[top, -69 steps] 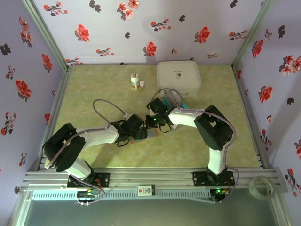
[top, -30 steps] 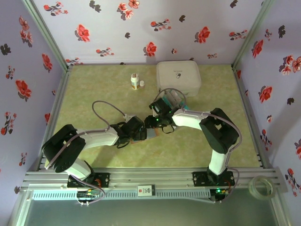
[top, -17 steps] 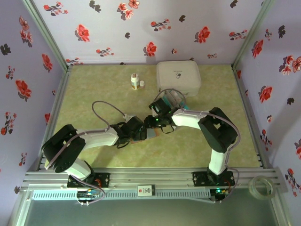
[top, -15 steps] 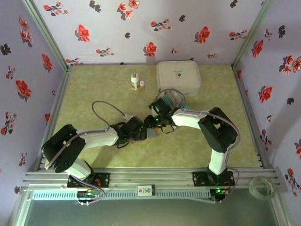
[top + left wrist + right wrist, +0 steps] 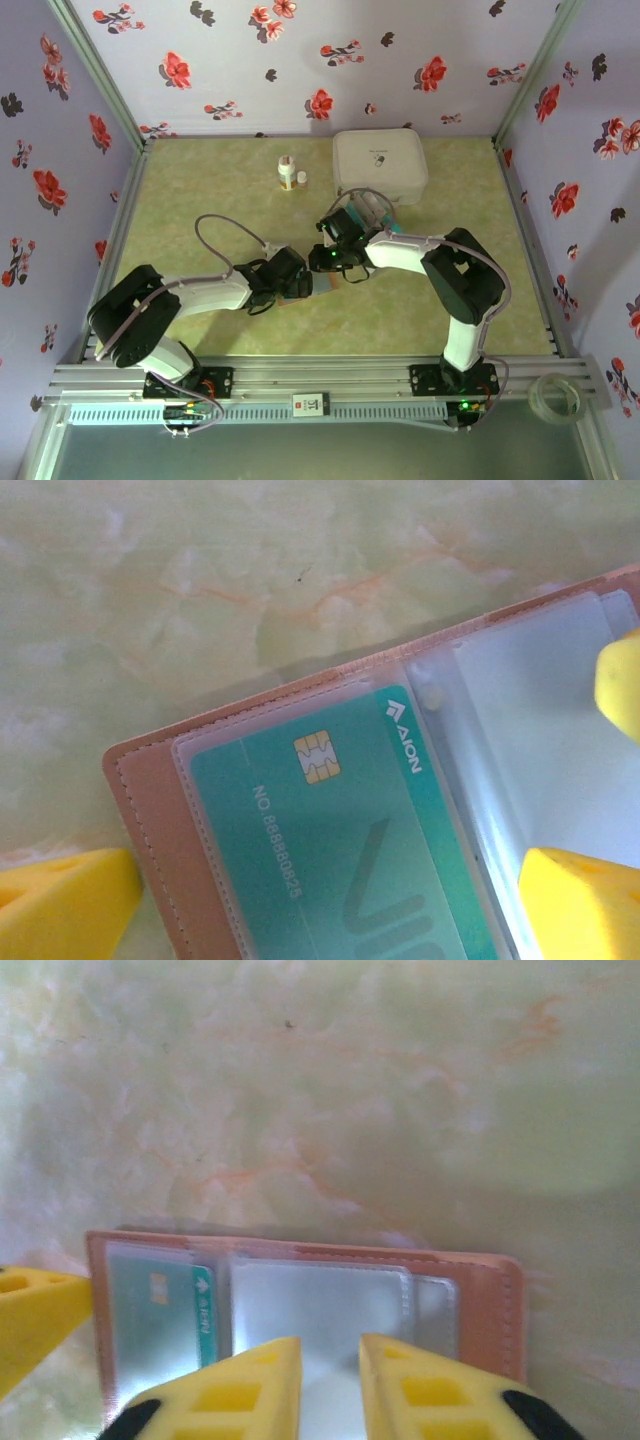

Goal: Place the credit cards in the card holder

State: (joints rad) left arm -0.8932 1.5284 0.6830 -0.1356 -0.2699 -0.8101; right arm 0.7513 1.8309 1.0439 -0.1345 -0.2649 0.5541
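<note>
Meeting over the open card holder [image 5: 322,286] near the middle of the green marbled tabletop [image 5: 200,190], the two arms reach in from opposite sides. Left wrist view: holder lies flat and open, with a tan stitched border and clear plastic sleeves [image 5: 540,730] inside. One teal credit card [image 5: 330,850] sits inside the sleeve nearest the tan edge, gold chip facing up, "AION" and a printed number legible on it. Left gripper [image 5: 320,905]: jaws released and spread wide. One yellow fingertip [image 5: 60,900] sits off the holder's tan corner over bare tabletop; the other is over the clear sleeve just right of the teal card. Cannot tell whether either tip presses down. Right wrist view: right gripper [image 5: 330,1390] is low over the holder's middle sleeves, jaws drawn close with only a narrow gap. Something pale and blurred shows between them. Cannot tell whether they pinch a sleeve, a card or nothing. Top view: teal-and-white boxes or packets lie beside the right forearm, just on the near side of a white square box [image 5: 380,165] at the back of the tabletop. Two small bottles [image 5: 292,175] stand upright left of the box, well apart from the holder.
</note>
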